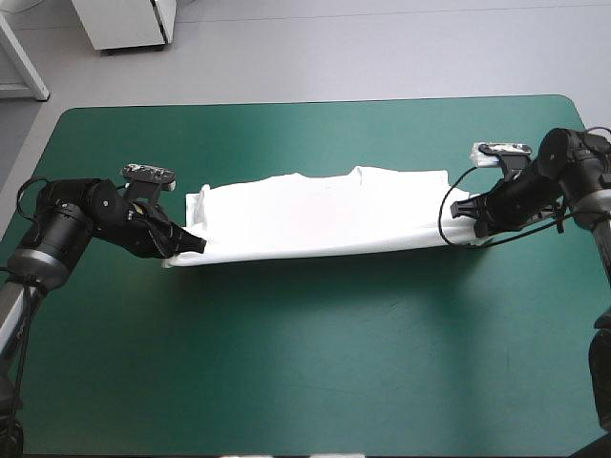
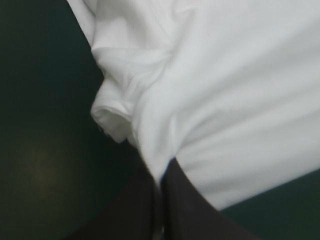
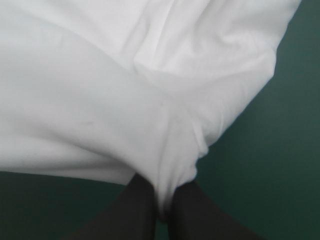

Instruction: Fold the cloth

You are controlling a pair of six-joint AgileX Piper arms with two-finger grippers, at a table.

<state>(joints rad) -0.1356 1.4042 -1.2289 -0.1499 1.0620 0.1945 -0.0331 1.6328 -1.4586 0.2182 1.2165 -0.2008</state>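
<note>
The high view shows the white T-shirt point(image 1: 315, 215) lying as a long band across the middle of the teal-green table point(image 1: 305, 363), the left tool point(image 1: 194, 243) at its left end and the right tool point(image 1: 461, 215) at its right. In the left wrist view the left tool's black fingers point(image 2: 190, 210) are pinched nearly closed on a fold of the fabric. In the right wrist view the right tool nips a corner likewise.

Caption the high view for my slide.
Left end effector and right end effector pinch opposite ends of the T-shirt stretched over the teal-green table.
</note>
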